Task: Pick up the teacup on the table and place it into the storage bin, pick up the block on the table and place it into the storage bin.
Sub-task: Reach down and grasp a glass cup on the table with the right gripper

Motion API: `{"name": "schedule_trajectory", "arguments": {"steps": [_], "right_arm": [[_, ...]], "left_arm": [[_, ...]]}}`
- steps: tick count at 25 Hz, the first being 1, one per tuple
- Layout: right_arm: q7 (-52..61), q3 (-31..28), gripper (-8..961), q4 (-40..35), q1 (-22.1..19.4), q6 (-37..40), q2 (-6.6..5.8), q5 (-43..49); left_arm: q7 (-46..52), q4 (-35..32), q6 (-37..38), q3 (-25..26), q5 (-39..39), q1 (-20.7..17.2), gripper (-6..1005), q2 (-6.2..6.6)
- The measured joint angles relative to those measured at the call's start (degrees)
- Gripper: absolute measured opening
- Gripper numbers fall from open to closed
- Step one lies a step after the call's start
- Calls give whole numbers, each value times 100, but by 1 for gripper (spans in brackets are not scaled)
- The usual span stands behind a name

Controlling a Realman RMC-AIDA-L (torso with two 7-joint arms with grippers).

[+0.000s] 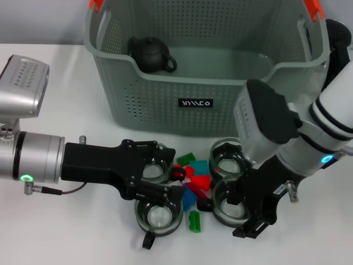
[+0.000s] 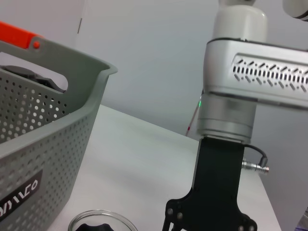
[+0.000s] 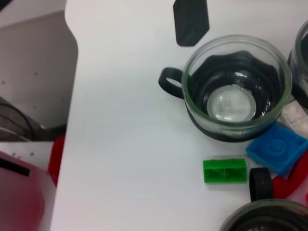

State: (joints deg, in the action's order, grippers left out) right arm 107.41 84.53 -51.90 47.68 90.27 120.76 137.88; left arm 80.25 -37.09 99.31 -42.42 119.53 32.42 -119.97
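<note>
The grey-green storage bin [image 1: 165, 83] stands at the back of the table, and its wall shows in the left wrist view [image 2: 43, 144]. Several glass teacups ring a heap of coloured blocks [image 1: 196, 176]. My left gripper [image 1: 160, 170] reaches in from the left, open, with a finger on each side of one teacup [image 1: 156, 170]. A second teacup [image 1: 159, 216] stands just in front of it, also in the right wrist view [image 3: 236, 91]. My right gripper [image 1: 248, 212] hangs over the front right teacup [image 1: 226, 203]. A green block [image 1: 194, 221] lies apart from the heap.
A black teapot [image 1: 151, 54] lies inside the bin at its left. Another teacup [image 1: 227, 156] stands behind the right gripper. The green block [image 3: 224, 171] and a blue block [image 3: 276, 149] lie close to the front teacup. The white table [image 1: 83, 232] stretches to the front left.
</note>
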Motion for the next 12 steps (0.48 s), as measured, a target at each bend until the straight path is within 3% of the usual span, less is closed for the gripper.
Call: {"name": "schedule_trajectory", "arguments": {"steps": [12], "right_arm": [[327, 699, 729, -266, 33, -144, 9, 28]], "left_arm": [[-1, 17, -4, 31, 0, -3, 951, -6]]}}
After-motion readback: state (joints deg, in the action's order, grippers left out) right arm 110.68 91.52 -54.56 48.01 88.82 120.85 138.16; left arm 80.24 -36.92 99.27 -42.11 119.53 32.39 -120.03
